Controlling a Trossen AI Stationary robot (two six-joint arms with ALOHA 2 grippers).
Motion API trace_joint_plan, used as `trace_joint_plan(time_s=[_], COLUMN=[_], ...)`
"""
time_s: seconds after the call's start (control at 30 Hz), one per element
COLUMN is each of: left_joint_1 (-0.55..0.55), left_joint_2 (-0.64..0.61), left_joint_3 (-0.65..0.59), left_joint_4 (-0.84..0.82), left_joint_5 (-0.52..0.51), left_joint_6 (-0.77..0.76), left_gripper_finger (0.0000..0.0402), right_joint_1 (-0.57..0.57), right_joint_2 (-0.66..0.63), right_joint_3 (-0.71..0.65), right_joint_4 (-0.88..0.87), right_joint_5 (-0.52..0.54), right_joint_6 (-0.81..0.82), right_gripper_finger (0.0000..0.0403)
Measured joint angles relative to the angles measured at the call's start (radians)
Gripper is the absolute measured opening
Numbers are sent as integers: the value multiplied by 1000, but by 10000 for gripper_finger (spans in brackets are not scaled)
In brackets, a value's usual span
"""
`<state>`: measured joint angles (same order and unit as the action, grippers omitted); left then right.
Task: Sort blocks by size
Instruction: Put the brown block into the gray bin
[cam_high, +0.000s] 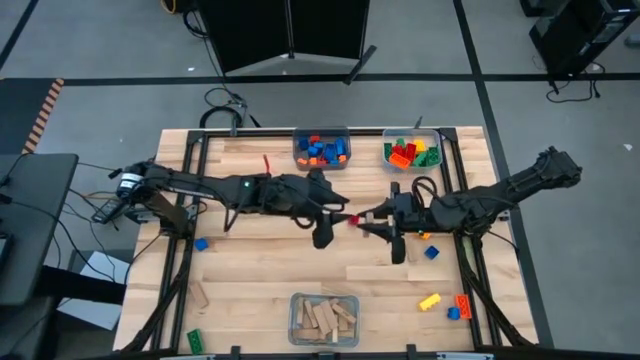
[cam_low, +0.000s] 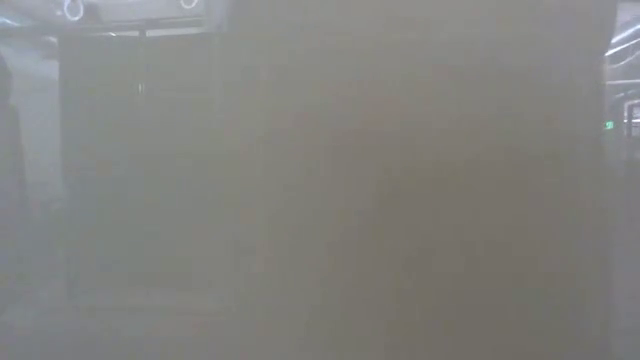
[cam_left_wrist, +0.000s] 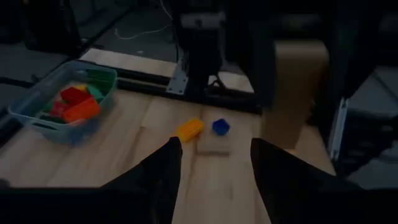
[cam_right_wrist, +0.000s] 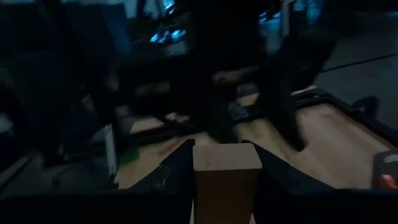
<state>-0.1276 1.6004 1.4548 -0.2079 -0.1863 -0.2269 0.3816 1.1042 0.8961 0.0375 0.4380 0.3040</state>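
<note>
Right wrist view, right tool (cam_right_wrist: 225, 163) gripping wooden block (cam_right_wrist: 226, 180)

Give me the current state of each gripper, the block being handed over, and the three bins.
Left gripper: open, empty.
Right gripper: shut on wooden block.
Far-left bin: holds blue and orange bricks.
Far-right bin: holds red, green, yellow bricks.
Near bin: holds wooden blocks.

This looks like a robot lab. A wooden table (cam_high: 270, 250) stands on a grey floor (cam_high: 100, 60) marked with dark lines. Loose cables (cam_high: 215, 100) trail at 11 o'clock, and dark equipment (cam_high: 575, 35) sits at 1 o'clock.
</note>
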Motion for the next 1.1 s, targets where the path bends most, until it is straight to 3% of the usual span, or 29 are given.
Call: trace_joint_plan(time_s=[0.17,0.43,0.63,0.8,1.1], left_joint_1=[-46,-145,-260,-375,-551], left_joint_2=[-88,-366,-557,-680,-737], left_joint_3=[-74,-394,-578,-692,-789], left_joint_4=[3,76,84,82,77], left_joint_5=[-57,-134,-159,-190,-248], left_joint_6=[38,-73,-166,-225,-333], left_gripper_finger=[199,199,199,199,199], right_joint_1=[42,83,124,162,261], right_joint_2=[92,421,646,803,979], right_joint_3=[99,467,718,872,956], right_joint_4=[-26,-350,-602,-674,-750], right_joint_5=[90,139,128,61,1], right_joint_6=[15,171,451,702,1159], right_gripper_finger=[121,121,122,123,125])
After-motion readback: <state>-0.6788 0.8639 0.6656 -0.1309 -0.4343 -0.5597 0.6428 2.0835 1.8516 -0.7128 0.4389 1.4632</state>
